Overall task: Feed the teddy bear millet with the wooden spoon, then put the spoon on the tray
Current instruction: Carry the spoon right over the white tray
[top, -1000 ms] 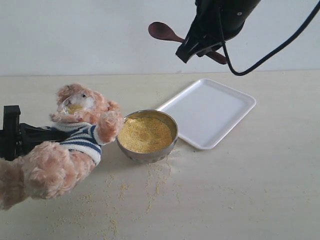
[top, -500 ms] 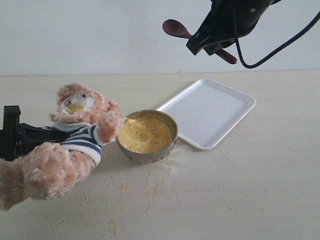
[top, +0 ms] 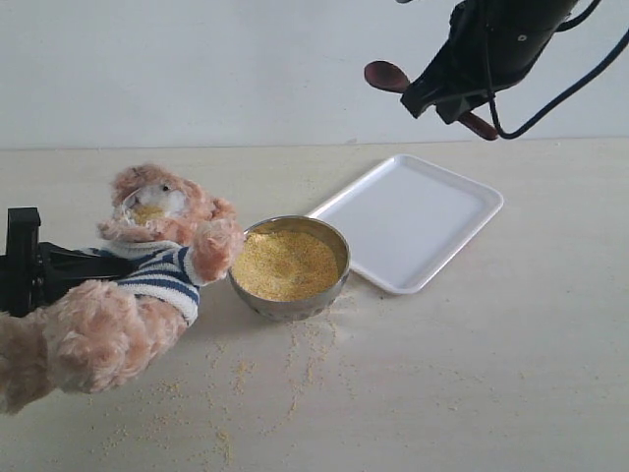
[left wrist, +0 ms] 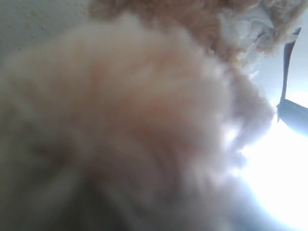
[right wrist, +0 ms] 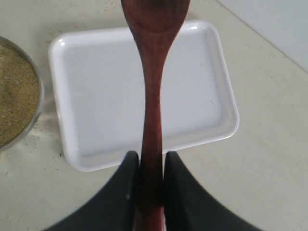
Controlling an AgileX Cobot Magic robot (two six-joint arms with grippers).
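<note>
Holding the wooden spoon (right wrist: pixel 151 96) by its handle, the right gripper (right wrist: pixel 151 161) has its jaws clamped on it, high over the tray (top: pixel 423 216). Left gripper (top: pixel 29 267) is against the teddy bear (top: pixel 147 270); jaws buried in fur, can't tell. Millet (top: pixel 285 264) fills the steel bowl (top: pixel 340 258) between bear and tray, with grains scattered on the table (top: pixel 491 374).

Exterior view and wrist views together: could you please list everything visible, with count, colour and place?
teddy bear: one, light brown, striped shirt, left of the bowl.
steel bowl: one, shiny, table centre.
millet: yellow, heaped in bowl, grains scattered in front.
tray: one, white, right of bowl.
wooden spoon: one, dark reddish-brown, in the air above tray.
table: one, pale beige.
left claw: one, black, gripping the bear.
right claw: one, black, shut on spoon handle.
</note>
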